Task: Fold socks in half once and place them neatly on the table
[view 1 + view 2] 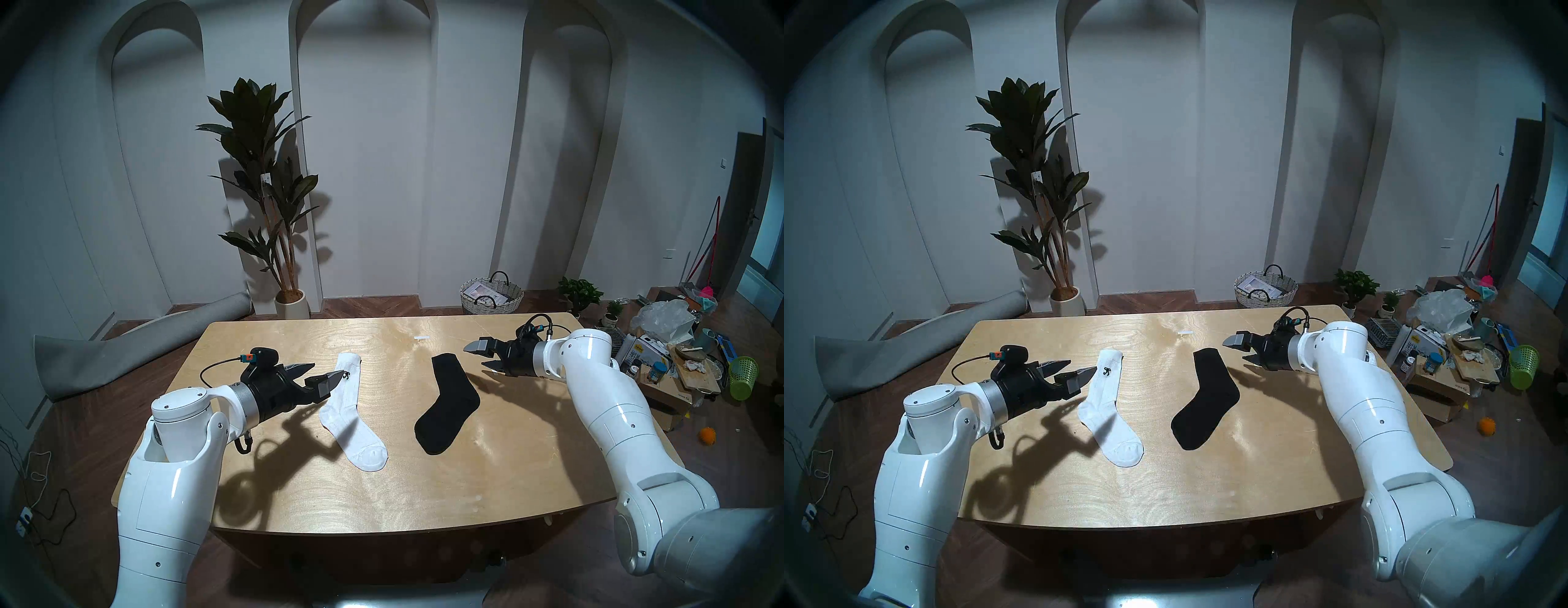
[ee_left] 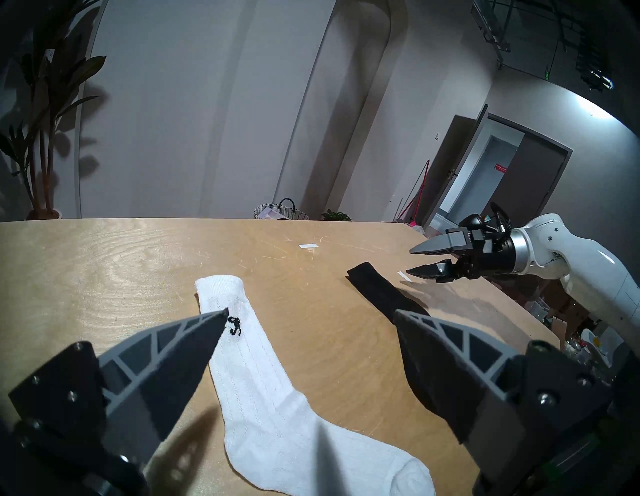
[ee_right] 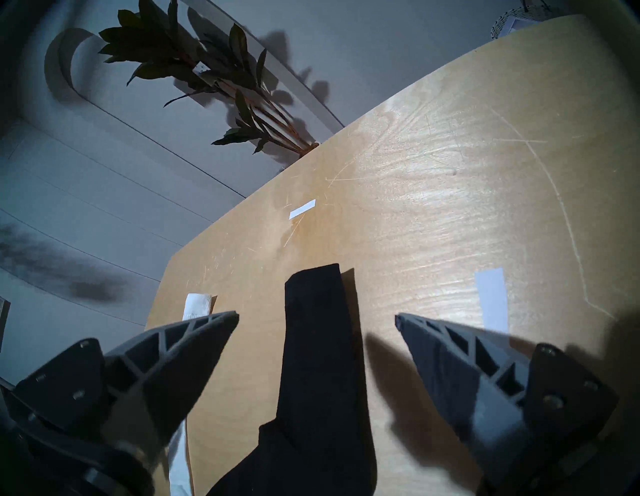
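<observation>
A ribbed white sock (image 1: 350, 407) with a small black logo near its cuff lies flat and unfolded on the plywood table (image 1: 382, 501), left of centre; it also shows in the left wrist view (image 2: 263, 388). A plain black sock (image 1: 449, 403) lies flat to its right and shows in the right wrist view (image 3: 322, 381). My left gripper (image 1: 326, 371) is open and empty, hovering just left of the white sock's cuff end. My right gripper (image 1: 477, 356) is open and empty, hovering just right of the black sock's cuff.
Small white tape strips (image 1: 421, 337) lie on the far part of the table. A potted plant (image 1: 271, 204) and a wicker basket (image 1: 491, 294) stand behind it. A rolled grey rug (image 1: 127, 339) lies at the left and cluttered boxes (image 1: 674, 361) at the right.
</observation>
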